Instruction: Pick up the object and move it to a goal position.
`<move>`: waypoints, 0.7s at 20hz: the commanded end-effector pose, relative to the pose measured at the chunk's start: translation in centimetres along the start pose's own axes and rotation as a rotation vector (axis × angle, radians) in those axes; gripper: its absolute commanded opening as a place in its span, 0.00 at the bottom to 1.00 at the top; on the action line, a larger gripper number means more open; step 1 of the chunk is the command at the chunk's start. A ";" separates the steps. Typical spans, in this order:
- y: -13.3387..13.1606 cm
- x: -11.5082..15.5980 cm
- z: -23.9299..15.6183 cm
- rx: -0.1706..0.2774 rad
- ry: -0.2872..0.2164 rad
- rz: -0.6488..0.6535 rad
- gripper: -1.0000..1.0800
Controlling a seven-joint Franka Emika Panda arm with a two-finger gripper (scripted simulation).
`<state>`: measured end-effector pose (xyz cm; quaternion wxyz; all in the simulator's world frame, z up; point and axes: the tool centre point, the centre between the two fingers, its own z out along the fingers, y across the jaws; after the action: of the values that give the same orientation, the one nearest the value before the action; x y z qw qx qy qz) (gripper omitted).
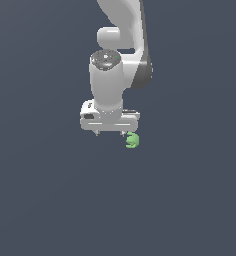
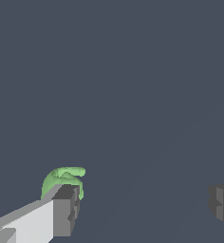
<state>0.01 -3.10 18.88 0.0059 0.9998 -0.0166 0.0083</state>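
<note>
From my seat I see the white arm (image 1: 115, 60) hanging down over a plain dark grey-blue floor (image 1: 40, 200), its wrist pointing straight at that surface. The gripper (image 1: 110, 133) sits at the bottom of the arm, and its two short fingers (image 1: 96, 133) poke out beneath the wide white bar of the hand.

The jaws stand wide apart: in the wrist view one dark pad (image 2: 66, 209) shows at one side and the other pad (image 2: 222, 204) at the far side, with bare floor across the whole gap between them. Nothing is held.

The small light-green lump (image 1: 133, 140) lies on the floor just off the finger nearer the exterior view's right. In that view it sits just below and slightly outside that fingertip (I cannot tell whether the two touch). In the wrist view the same lump (image 2: 62, 179) curls around the outer back of the nearer pad, partly hidden behind it, so it is outside the jaws and not between them.

There are no edges or corners visible on the floor, so I place the lump only by the gripper.
</note>
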 end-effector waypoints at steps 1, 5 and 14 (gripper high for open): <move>0.0 0.0 0.0 0.000 0.000 0.000 0.96; 0.5 -0.3 0.2 -0.008 -0.013 -0.001 0.96; 1.5 -0.9 0.7 -0.023 -0.040 -0.003 0.96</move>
<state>-0.94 -4.59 18.24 0.0171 0.9997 -0.0158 -0.0115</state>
